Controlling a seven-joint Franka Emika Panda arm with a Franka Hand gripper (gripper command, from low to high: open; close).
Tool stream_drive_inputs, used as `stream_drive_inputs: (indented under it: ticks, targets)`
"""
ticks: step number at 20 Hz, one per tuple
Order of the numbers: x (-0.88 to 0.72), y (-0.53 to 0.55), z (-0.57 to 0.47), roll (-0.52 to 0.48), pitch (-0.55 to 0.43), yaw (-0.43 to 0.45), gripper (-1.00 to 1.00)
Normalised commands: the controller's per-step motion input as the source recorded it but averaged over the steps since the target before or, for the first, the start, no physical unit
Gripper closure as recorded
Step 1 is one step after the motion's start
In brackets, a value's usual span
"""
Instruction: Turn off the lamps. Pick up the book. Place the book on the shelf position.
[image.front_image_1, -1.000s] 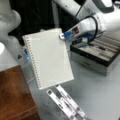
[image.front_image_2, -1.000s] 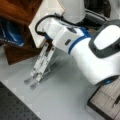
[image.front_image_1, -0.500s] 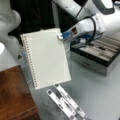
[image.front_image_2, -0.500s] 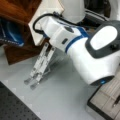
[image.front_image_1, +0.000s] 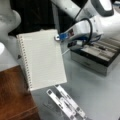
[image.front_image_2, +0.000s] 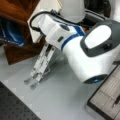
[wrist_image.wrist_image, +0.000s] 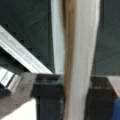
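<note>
We see the gripper (image.front_image_1: 58, 38) clamped on the book (image.front_image_1: 42, 58) at its upper corner, holding it upright off the worktop (image.front_image_1: 100, 90), above the shelf position (image.front_image_1: 15, 95) & metal stand (image.front_image_1: 66, 103). Grey case (image.front_image_1: 100, 56) sits at a front view's right.

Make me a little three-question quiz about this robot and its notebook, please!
1. True or false: the book lies flat on the table.
2. What holds the book? A) the metal stand B) the gripper C) the grey case
3. In a front view, which edge of the book carries the spiral binding?

Key:
1. False. It hangs upright in the air, above the stand.
2. B. The gripper pinches its top corner.
3. The view's left edge, next to the wood board.
</note>
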Motion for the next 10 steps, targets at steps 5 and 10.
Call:
stream_drive_inputs:
  ticks: [5, 10]
  targets:
    - [-0.12, -0.19, 0.05, -0.023, 0.091, -0.173, 1.00]
    - [-0.19, -0.28, 0.05, 0.021, 0.104, -0.071, 1.00]
